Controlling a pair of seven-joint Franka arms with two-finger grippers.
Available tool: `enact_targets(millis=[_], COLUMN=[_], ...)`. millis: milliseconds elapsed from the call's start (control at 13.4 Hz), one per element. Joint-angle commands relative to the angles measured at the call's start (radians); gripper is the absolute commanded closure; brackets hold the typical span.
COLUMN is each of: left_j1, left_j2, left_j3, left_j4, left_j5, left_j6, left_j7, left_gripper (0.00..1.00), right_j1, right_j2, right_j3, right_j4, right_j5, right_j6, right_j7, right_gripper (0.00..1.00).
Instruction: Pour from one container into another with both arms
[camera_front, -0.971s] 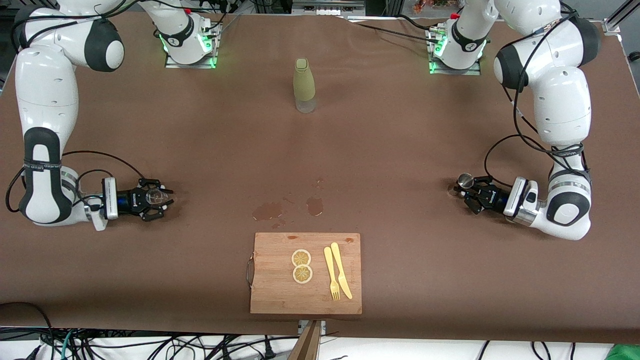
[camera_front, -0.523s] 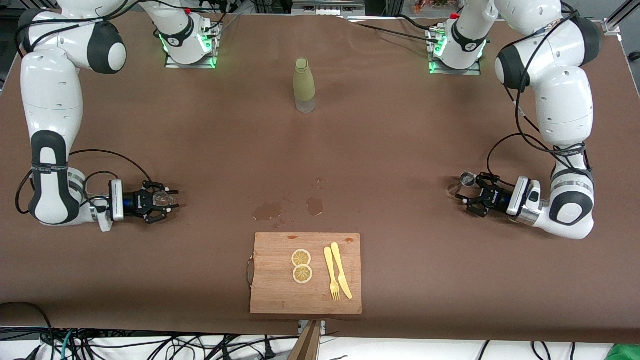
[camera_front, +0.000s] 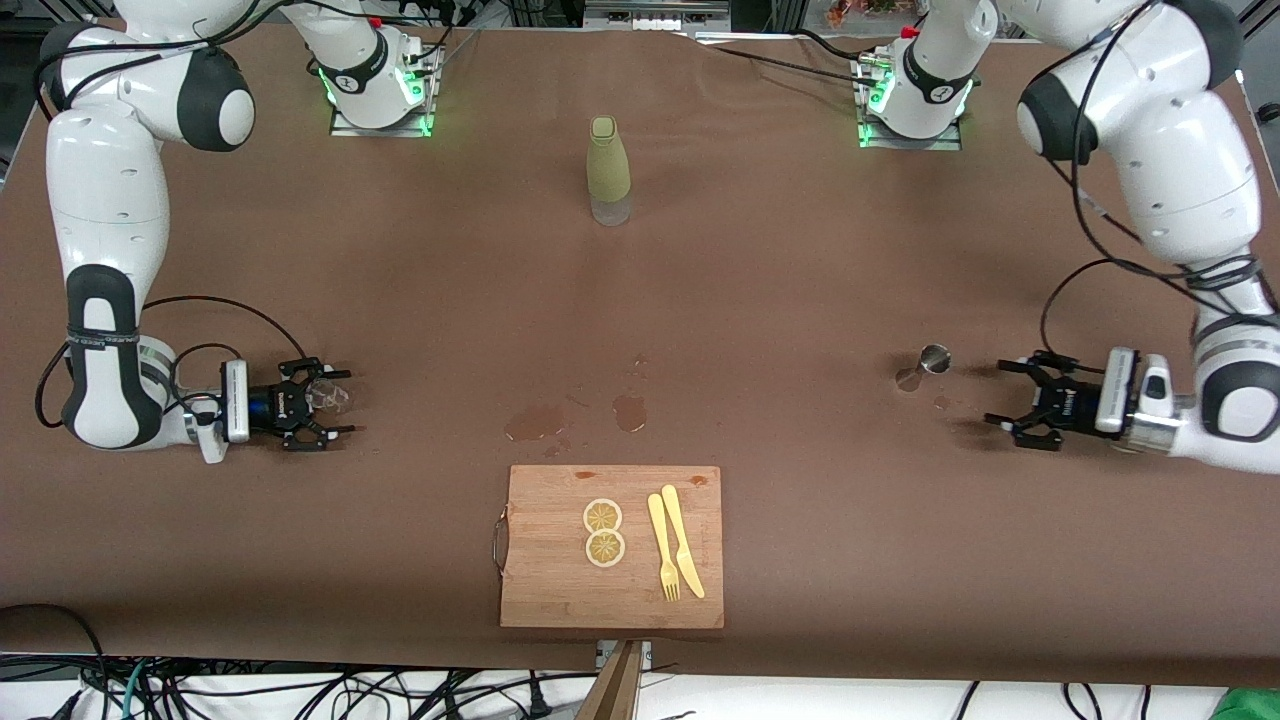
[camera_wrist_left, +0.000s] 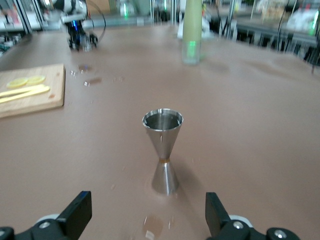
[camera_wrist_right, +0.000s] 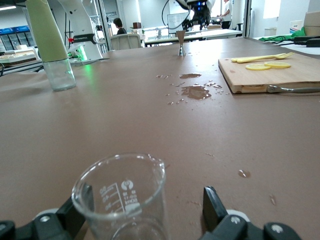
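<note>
The steel jigger (camera_front: 926, 365) stands upright on the brown table (camera_front: 760, 300), toward the left arm's end. The left gripper (camera_front: 1005, 403) sits near it, at about its 4 o'clock in the front view, fingers wide open, holding nothing. The right gripper (camera_front: 338, 410) is open around the glass cup (camera_front: 322, 393). The cup shows white measuring marks, too small to read.

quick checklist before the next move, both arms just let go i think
1. Jigger upright on the table: ok.
2. Left hand open, clear of the jigger: ok.
3. Glass cup upright: ok.
4. Right hand open, clear of the cup: not ok, the cup sits between its fingers.
5. Liquid in the cup: cannot tell.
6. Dry table between the arms: not ok, puddles near the cutting board.
</note>
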Motion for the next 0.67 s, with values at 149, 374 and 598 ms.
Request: enact_targets(millis=[149,374,598], left_j1=[-0.008,-0.014,-0.018], left_j2=[-0.221,-0.365,-0.469], left_j3=[-0.018,-0.028,-0.057], left_j4=[-0.038,-0.06,-0.062], left_j5=[0.248,0.416,0.548], left_j6=[0.146,0.229,0.257], left_j7=[-0.152,-0.359,-0.636], left_gripper=[0.0,0.0,0.0], right_j1=[-0.008,-0.011,-0.013], right_j2=[0.002,-0.018,-0.089], right_j3=[-0.105,-0.179,-0.209], right_j4=[0.106,0.137,0.149], right_j5=[0.012,0.015,0.014], right_j6=[-0.098,-0.158,-0.166], right_j7=[0.098,0.21,0.403], right_gripper=[0.0,0.0,0.0])
